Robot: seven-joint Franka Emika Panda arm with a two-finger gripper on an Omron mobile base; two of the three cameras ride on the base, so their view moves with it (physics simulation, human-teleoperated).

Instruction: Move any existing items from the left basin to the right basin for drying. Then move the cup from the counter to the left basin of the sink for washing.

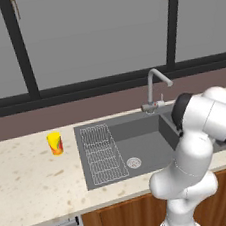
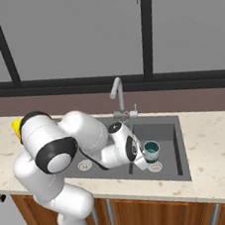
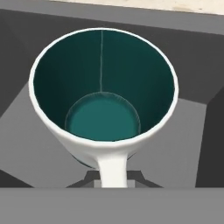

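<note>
Glossy white arm (image 2: 82, 133) here, built of fat rounded links like stacked capsules; black bands ring the joints, one broad dark collar at two o'clock in the left base view, another at nine o'clock in the right base view; white wrist housing with a black cap; no cables visible.

Just ahead of the claw, a mug (image 3: 103, 100) looks glazed: smooth white outside, teal inside. The sink (image 1: 142, 131) around it is matt dark grey; the counter (image 1: 32, 176) beyond is speckled beige stone.
</note>
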